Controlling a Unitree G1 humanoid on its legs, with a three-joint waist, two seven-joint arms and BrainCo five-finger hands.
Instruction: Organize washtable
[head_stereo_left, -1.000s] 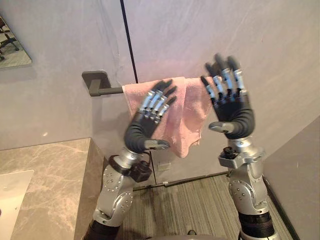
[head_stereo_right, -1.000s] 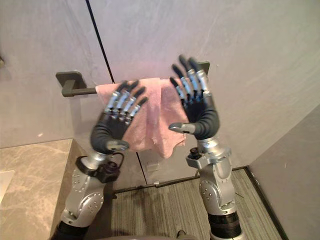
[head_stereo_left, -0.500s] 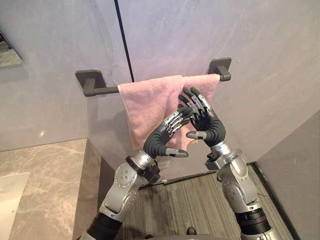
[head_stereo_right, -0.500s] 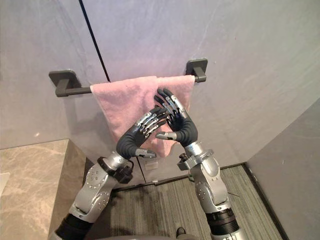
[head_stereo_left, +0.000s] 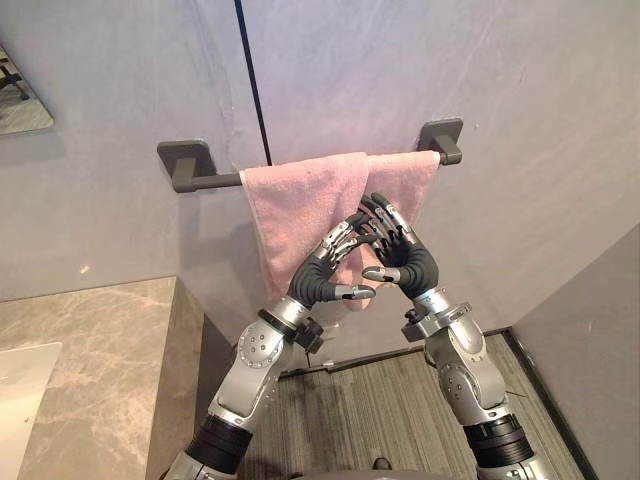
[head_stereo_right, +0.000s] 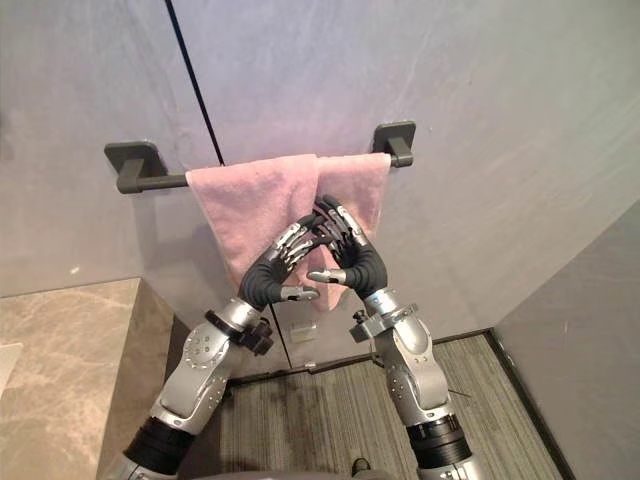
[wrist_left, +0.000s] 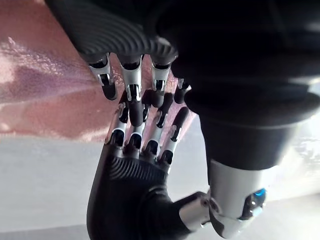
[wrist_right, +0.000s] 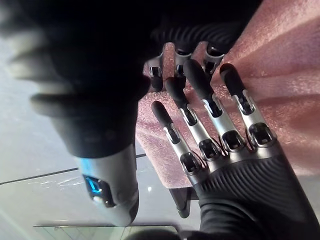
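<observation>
Pink towel (head_stereo_left: 295, 205) hangs uneven on rail (head_stereo_left: 215, 181); left hand (head_stereo_left: 318, 280), right hand (head_stereo_left: 410, 266) unclenched, fingertips meeting before it. Likely straightening step; next: smooth the towel outward.

The soft pink terry towel (head_stereo_left: 300, 205) is one plain shade, paler along its folds. The matte metal towel bar (head_stereo_left: 210, 181) is dark grey. Behind the bar, the plastered wall (head_stereo_left: 540, 90) is a cloudy pale grey, cut by a thin black vertical seam (head_stereo_left: 252, 80). Below and left of the bar, the stone countertop (head_stereo_left: 110, 370) is beige with pale and brown veining. Under the bar, the floor (head_stereo_left: 390, 410) is grey-brown in fine stripes. The left hand (head_stereo_left: 322, 275) and right hand (head_stereo_left: 408, 265) have silver fingers with dark tips and black ribbed covers.
</observation>
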